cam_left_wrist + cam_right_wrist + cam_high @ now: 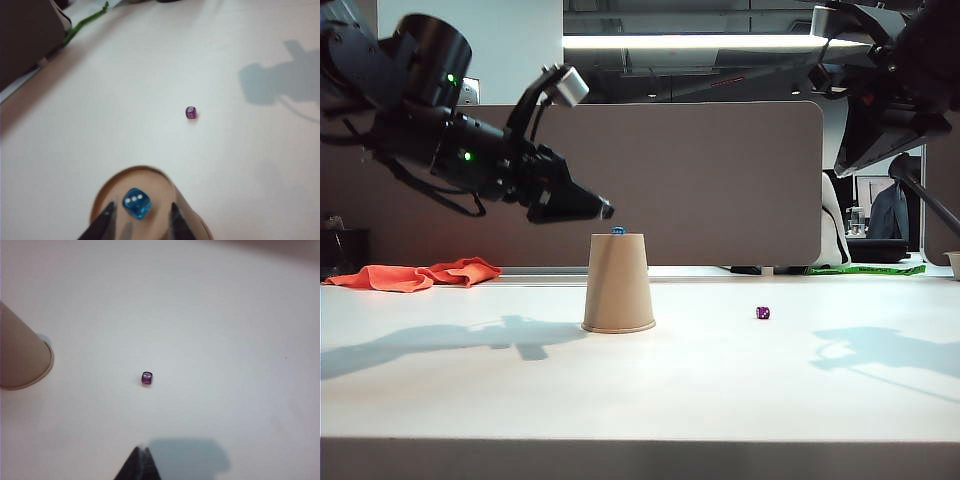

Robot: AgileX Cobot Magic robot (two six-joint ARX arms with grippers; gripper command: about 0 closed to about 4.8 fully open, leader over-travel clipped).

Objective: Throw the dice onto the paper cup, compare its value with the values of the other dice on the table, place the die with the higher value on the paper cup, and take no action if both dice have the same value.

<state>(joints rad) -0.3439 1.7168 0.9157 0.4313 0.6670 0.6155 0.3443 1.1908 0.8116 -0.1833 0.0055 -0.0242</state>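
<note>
The left gripper hangs fingers apart just above the tiny blue die resting released atop the upturned tan paper cup, while the right gripper, fingers together, waits above the small purple die on the white table.

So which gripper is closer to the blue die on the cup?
Left. The left gripper hangs open just above the blue die on the upturned paper cup. The right gripper is far off, beyond the purple die.

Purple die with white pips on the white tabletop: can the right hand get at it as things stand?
Probably yes. The small dark purple die lies alone on the bare white tabletop, apart from the upturned tan paper cup. The right hand hangs above it, and the left hand is over the cup.
</note>
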